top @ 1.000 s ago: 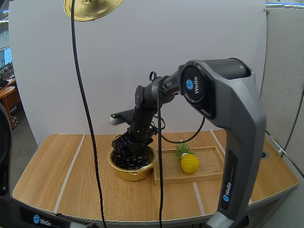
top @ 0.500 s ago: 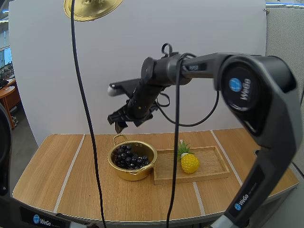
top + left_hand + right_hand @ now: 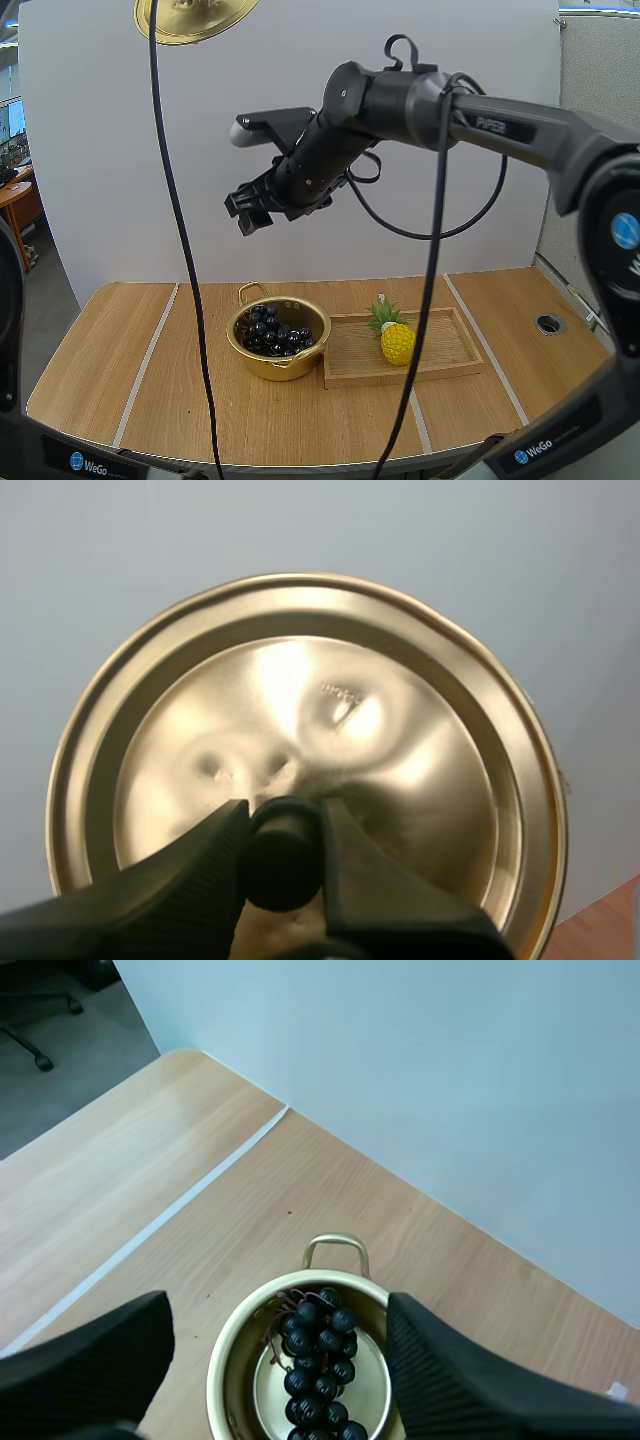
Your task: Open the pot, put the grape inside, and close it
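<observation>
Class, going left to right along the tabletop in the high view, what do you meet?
The pot holding grapes → tray with pineapple → small round hole.

The pot [image 3: 280,368] and the lid [image 3: 420,690] are finished in shiny gold, and the lid's knob [image 3: 283,852] is coloured black. The grapes [image 3: 275,330] are seen as blue-black. The pineapple [image 3: 398,345] is coloured yellow, crowned green. The tray [image 3: 445,350] is light brown wood. The table [image 3: 110,370] is pale wood, striped white.
</observation>
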Available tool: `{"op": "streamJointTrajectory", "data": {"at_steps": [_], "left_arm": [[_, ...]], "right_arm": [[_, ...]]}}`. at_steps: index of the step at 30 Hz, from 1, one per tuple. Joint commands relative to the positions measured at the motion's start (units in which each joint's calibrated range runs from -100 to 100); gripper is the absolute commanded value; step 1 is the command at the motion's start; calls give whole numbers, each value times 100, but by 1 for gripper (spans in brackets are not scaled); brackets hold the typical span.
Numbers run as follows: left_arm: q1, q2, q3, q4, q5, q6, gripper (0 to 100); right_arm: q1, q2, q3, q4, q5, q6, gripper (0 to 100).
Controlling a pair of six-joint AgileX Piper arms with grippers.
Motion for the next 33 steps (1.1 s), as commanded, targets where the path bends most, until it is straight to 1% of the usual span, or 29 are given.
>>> {"op": "streamJointTrajectory", "data": {"at_steps": [1, 3, 4, 5, 7, 8, 9, 10, 11, 12, 20, 24, 29, 33], "left_arm": [[-18, -46, -43, 96, -215, -16, 0], [-18, -46, -43, 96, -215, -16, 0], [-18, -46, -43, 96, -215, -16, 0], [-18, -46, -43, 96, -215, -16, 0], [-18, -46, -43, 96, -215, -16, 0], [-18, -46, -43, 96, -215, -16, 0], [-18, -46, -43, 96, -215, -16, 0], [-18, -46, -43, 96, -215, -16, 0], [-18, -46, -43, 96, -215, -16, 0], [-18, -46, -43, 96, -215, -16, 0], [-18, -46, -43, 96, -215, -16, 0], [-18, -46, -43, 96, -215, -16, 0], [-18, -46, -43, 96, -215, -16, 0], [-18, -46, -43, 96, -215, -16, 0]], "right_arm": [[-19, -314, 13, -35, 116, 85, 98], [-19, -446, 13, -35, 185, 85, 92], [-19, -506, 13, -35, 200, 85, 85], [-19, -573, 13, -35, 271, 85, 77], [-19, -695, 13, -35, 335, 85, 58], [-19, -771, 13, -35, 351, 85, 46], [-19, -856, 13, -35, 416, 85, 31], [-19, -918, 13, -35, 417, 85, 23], [-19, -982, 13, -35, 436, 85, 9], [-19, -1057, 13, -35, 458, 85, 0], [-19, -1464, 13, -7, 539, 95, 0], [-19, -1635, 13, -273, 942, 95, 0], [-19, -1828, 13, -774, 1160, 95, 0], [-19, -2009, 13, -891, 1664, 95, 0]]}}
